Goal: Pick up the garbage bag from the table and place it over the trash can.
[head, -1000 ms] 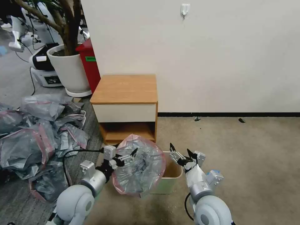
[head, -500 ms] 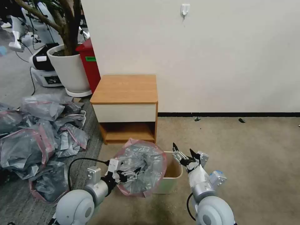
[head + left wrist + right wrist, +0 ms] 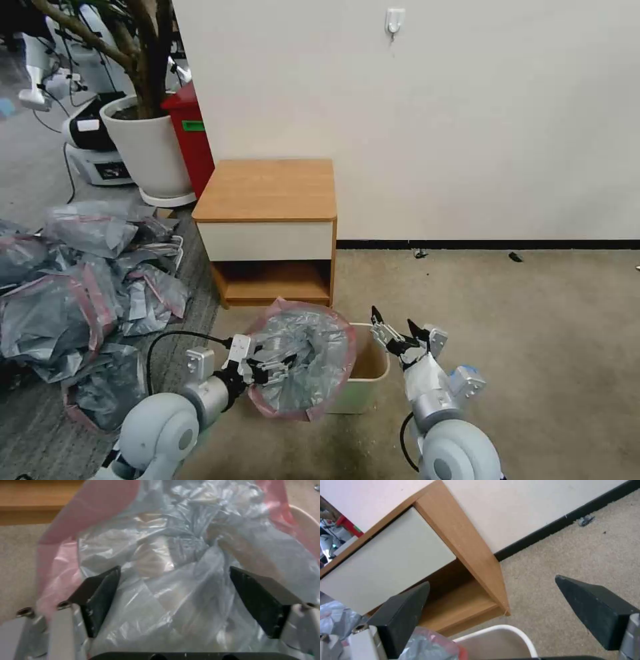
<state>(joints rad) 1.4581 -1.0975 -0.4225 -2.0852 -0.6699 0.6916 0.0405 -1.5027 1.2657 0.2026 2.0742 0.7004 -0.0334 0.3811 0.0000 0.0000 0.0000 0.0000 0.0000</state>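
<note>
Far left on the floor: heap of crumpled grey-and-pink plastic bags (image 3: pixel 80 293), its left edge cut off by the picture. Behind it a large white round plant pot (image 3: pixel 150 150) with the trunk running out of the top, and a red box (image 3: pixel 193 137) half hidden by the wall corner.

Left claw (image 3: pixel 270 367) low in front of the small light-brown wooden table (image 3: pixel 267 190) with white drawer front. In the left wrist view its two dark fingers (image 3: pixel 100 600) stand wide apart, with the thin translucent grey garbage bag with pink-red rim (image 3: pixel 303 360) bunched between and over them; whether any film is pinched cannot be told.

The bag hangs puffed over the left side of the small cream-white rectangular trash can (image 3: pixel 367 373), hiding that half of the rim.

Right claw (image 3: pixel 399 333) just beside the can's right rim, fingers spread wide, holding nothing; the right wrist view shows the table's shelf gap between them.
</note>
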